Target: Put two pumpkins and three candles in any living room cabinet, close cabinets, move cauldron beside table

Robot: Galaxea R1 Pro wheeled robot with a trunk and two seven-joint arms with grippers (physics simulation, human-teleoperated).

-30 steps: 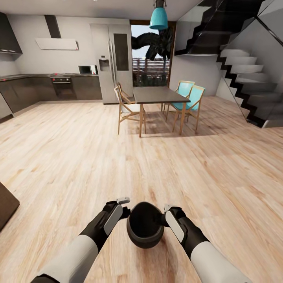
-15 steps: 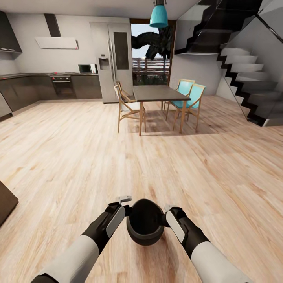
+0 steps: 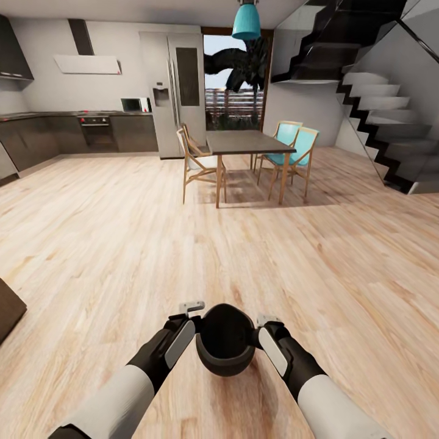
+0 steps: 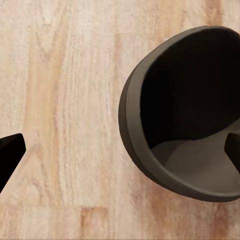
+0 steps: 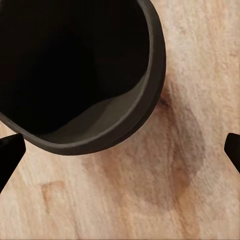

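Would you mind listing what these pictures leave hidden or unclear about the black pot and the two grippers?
- Round black cauldron, head view: its underside is hidden by its own body, so any gap above the wooden floor is unclear.
- Left gripper and right gripper, head view: contact with the cauldron's sides cannot be told.
- Both wrist views: the frame edges cut off the cauldron.
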